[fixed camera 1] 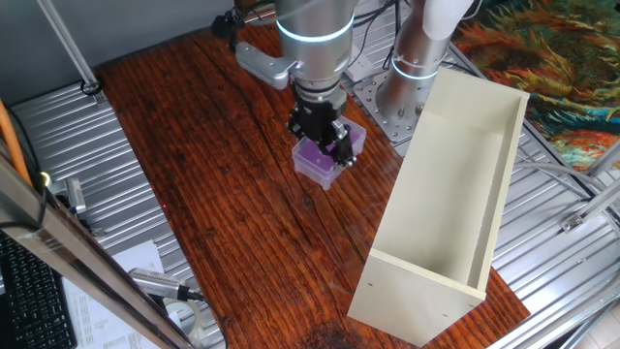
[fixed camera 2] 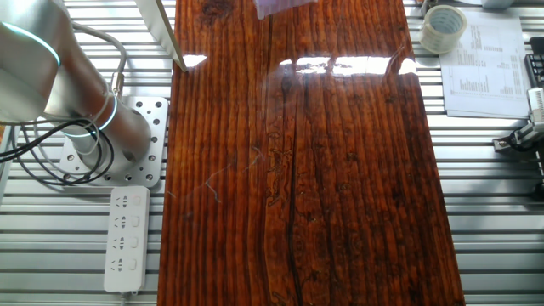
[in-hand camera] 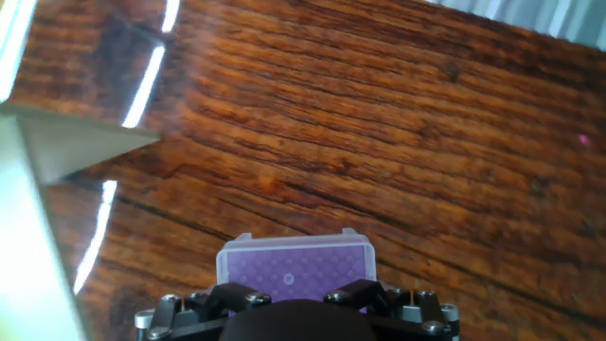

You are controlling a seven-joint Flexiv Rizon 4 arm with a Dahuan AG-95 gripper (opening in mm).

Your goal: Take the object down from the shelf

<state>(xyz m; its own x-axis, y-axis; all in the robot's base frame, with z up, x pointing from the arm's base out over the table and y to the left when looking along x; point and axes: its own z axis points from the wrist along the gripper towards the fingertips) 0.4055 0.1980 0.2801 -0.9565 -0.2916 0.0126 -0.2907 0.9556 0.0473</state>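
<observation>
The object is a small translucent purple box [fixed camera 1: 320,163], and my gripper [fixed camera 1: 327,143] is shut on it from above. It hangs well above the wooden table [fixed camera 1: 242,223], left of the shelf [fixed camera 1: 455,194], a long cream open-faced box lying on the table's right side. In the hand view the purple box [in-hand camera: 295,263] shows its dotted top between my fingers, my gripper [in-hand camera: 295,292] is at the bottom edge, and the shelf [in-hand camera: 28,189] fills the left edge. The other fixed view catches only a sliver of the purple box [fixed camera 2: 280,7] at the top.
The arm's base plate [fixed camera 1: 387,107] stands behind the table near the shelf's far end. A tape roll [fixed camera 2: 444,28] and a printed sheet [fixed camera 2: 484,59] lie beside the table. A power strip [fixed camera 2: 126,238] and cables lie by the base. A keyboard [fixed camera 1: 29,301] sits at the lower left.
</observation>
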